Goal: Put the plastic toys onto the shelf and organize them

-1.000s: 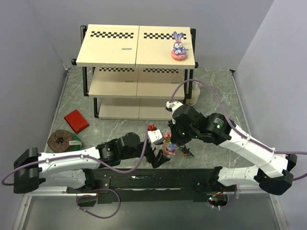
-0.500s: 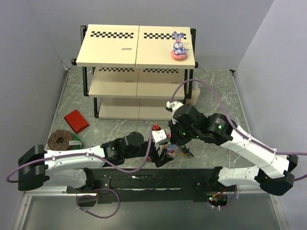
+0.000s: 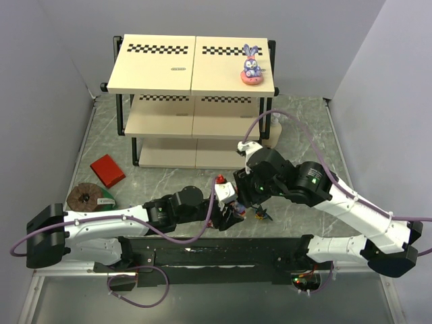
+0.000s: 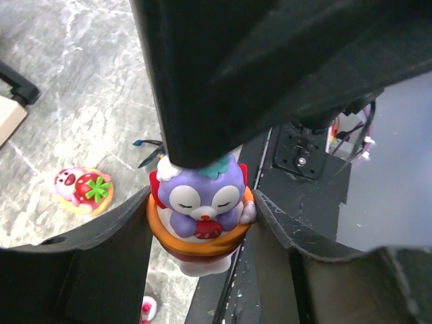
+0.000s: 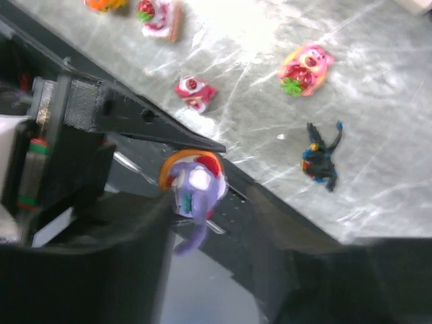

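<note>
A purple bunny in an orange cup (image 4: 201,206) hangs above the table's near edge. My left gripper (image 4: 201,226) is shut on it, both fingers pressed against the cup's rim. My right gripper (image 5: 216,216) stands open just above it; the bunny (image 5: 196,189) lies against its left finger with a gap on the other side. The two grippers meet at the near middle of the table (image 3: 231,210). A second bunny (image 3: 252,66) sits on the shelf's top board (image 3: 192,64). On the marble lie a pink strawberry figure (image 5: 307,69), a dark winged one (image 5: 320,160) and a small red figure (image 5: 194,92).
A red block (image 3: 107,170) and a brown round roll (image 3: 84,198) lie at the left. A cream pump bottle (image 3: 273,131) stands by the shelf's right leg. The black base rail (image 3: 216,253) runs right under the held toy. Two more toys (image 5: 159,17) lie farther off.
The left gripper moved in to the right and closed on the bunny. The right gripper, shut on it before, has opened its fingers.
</note>
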